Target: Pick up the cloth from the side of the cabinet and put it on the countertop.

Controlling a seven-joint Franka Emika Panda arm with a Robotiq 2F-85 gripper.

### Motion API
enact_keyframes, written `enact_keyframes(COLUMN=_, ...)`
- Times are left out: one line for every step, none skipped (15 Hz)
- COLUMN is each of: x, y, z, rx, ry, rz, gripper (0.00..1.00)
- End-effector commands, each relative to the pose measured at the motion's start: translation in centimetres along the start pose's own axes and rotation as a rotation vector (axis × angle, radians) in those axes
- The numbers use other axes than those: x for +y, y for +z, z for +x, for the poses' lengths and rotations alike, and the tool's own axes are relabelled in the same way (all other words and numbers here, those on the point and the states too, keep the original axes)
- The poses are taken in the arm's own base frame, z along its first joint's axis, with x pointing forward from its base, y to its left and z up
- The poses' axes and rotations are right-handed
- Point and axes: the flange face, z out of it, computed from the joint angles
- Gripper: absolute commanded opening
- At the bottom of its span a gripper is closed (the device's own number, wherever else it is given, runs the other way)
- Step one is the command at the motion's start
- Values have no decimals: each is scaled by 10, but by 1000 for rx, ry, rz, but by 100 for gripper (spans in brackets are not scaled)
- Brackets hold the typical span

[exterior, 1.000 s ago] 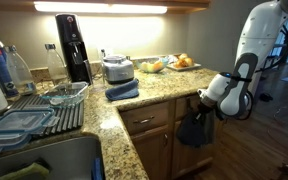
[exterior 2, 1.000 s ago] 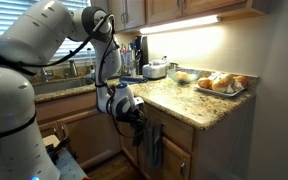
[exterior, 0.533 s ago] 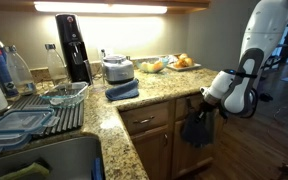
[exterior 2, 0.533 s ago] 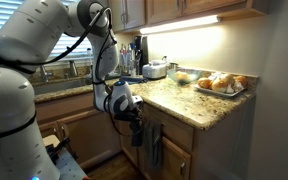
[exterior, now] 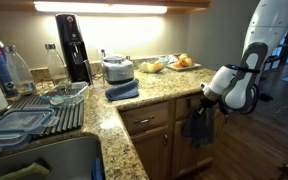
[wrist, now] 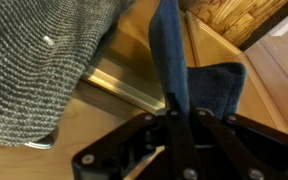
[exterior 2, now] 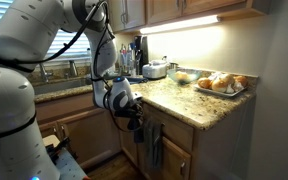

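The cloth (exterior: 198, 125) is a limp slate-blue towel hanging in front of the brown wooden cabinet (exterior: 152, 140), just below the edge of the speckled granite countertop (exterior: 154, 92). My gripper (exterior: 203, 101) is shut on the cloth's top and holds it up. In an exterior view the cloth (exterior 2: 154, 146) hangs beside the cabinet (exterior 2: 176, 160) under the countertop (exterior 2: 189, 104), with the gripper (exterior 2: 136, 120) above it. In the wrist view the cloth (wrist: 189, 70) runs up from between the shut fingers (wrist: 180, 118).
A thicker folded blue cloth (exterior: 122, 90), a small appliance (exterior: 117, 68), a black soda maker (exterior: 74, 47) and a fruit tray (exterior: 174, 63) stand on the counter. A dish rack (exterior: 44, 110) and sink lie at the near left. Wooden floor lies beside the cabinet.
The gripper has risen with the cloth in it, so the cloth hangs higher against the cabinet front, closer to the countertop edge.
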Motion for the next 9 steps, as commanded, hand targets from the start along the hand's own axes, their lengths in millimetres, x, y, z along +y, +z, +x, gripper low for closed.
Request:
enact_keyframes(x=-3, y=-25, z=-13, rx=-15, ry=-24, rz=-3, gripper=7)
enact_keyframes(x=-4, y=-28, z=-16, rx=-19, ry=-23, rz=-3, gripper=6)
enact_keyframes(x=-5, y=-30, z=-20, rx=-25, ry=-22, rz=0, gripper=7)
enact_keyframes(x=-6, y=-34, z=-23, rx=-27, ry=-22, rz=1, gripper=7)
enact_keyframes(x=-4, y=-39, z=-21, rx=-22, ry=-24, rz=-7, gripper=7)
enact_keyframes(x=-4, y=-44, z=-20, rx=-17, ry=-24, rz=-12, gripper=6)
enact_keyframes(x=-2, y=-50, z=-18, rx=-9, ry=-25, rz=-21, gripper=7)
enact_keyframes(x=0, y=-55, z=-15, rx=-2, ry=-26, rz=-33, gripper=7)
enact_keyframes(x=2, y=-61, z=-13, rx=6, ry=-28, rz=-46, gripper=7)
